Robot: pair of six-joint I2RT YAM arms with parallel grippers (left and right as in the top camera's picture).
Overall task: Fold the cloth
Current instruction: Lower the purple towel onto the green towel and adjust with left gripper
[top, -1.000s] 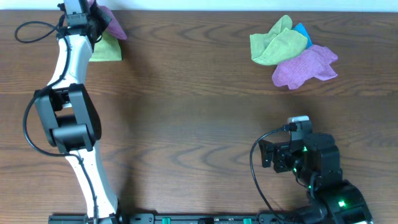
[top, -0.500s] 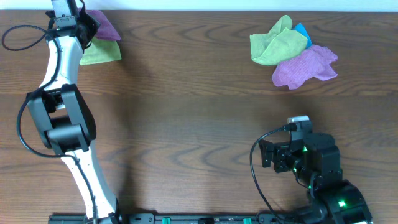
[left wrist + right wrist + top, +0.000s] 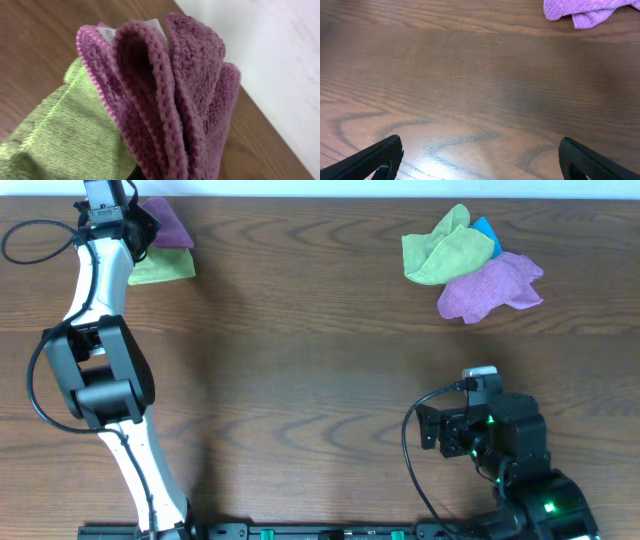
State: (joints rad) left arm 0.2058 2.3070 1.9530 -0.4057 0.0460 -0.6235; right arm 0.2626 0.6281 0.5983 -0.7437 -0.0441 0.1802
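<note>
the left gripper is hiding its fingers behind the cloth, so i cannot tell their grip. the cloth is bunching in limp folds at the table's far left corner, over a green cloth. it is looking light and floppy, and a hemmed corner near the tag is offering the best hold. the right gripper is hanging spread over the table. no container is showing.

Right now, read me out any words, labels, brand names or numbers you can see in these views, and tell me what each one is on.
No text can be read in any view.
White tag on the purple cloth, left wrist view: any print on it is too blurred to read.
Nothing else shows visible lettering.
</note>
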